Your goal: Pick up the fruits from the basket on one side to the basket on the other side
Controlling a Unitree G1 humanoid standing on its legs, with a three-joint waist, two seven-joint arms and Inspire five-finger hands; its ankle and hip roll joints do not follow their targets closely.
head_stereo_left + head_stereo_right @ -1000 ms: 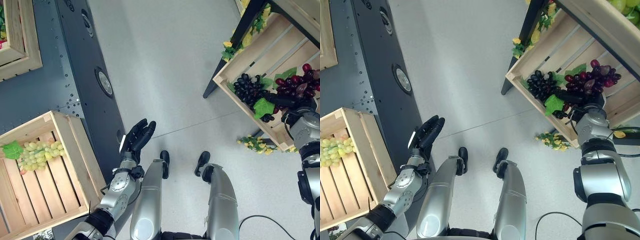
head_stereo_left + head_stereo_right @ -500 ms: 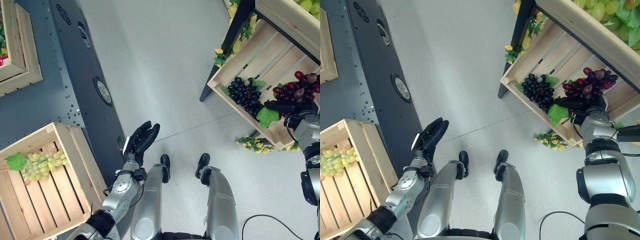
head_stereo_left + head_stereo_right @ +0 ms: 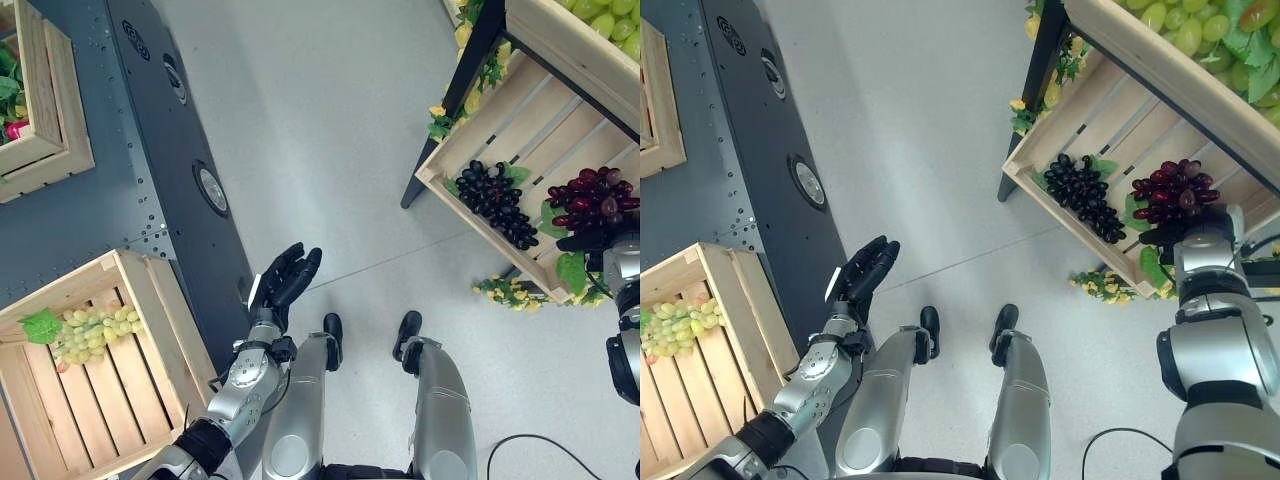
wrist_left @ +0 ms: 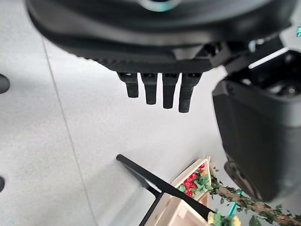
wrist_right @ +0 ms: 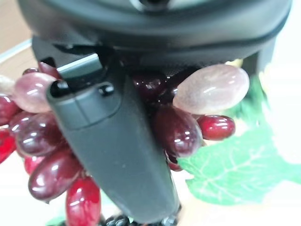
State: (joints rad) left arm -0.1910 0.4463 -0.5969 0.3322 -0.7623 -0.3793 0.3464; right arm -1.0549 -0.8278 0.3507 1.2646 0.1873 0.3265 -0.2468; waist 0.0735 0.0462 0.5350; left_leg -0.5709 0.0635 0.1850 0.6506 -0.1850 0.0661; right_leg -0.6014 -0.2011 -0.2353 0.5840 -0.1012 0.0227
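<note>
We see a big dark cabinet (image 3: 150, 150) on the left. On top of it sits a wood crate (image 3: 150, 320) w/ green grapes (image 3: 85, 333) inside, near its far end. On the right, a tilted crate (image 3: 1110, 110) on a black stand (image 3: 1035, 75) holds two bunches: black grapes (image 3: 1085, 195) near the left edge, red grapes (image 3: 1170, 190) just beside them on the right. The right hand (image 3: 1165, 236) is at the red grapes; in the wrist view its thumb (image 5: 113, 150) presses over the red berries, so it is grasping that bunch, which is at the crate's lower edge. The left hand (image 3: 285, 280) floats above the floor, fingers (image 4: 162, 92) relaxed and straight, holding nothing. Yellow flowers (image 3: 510, 292) are wound on the stand under the right crate.
</note>
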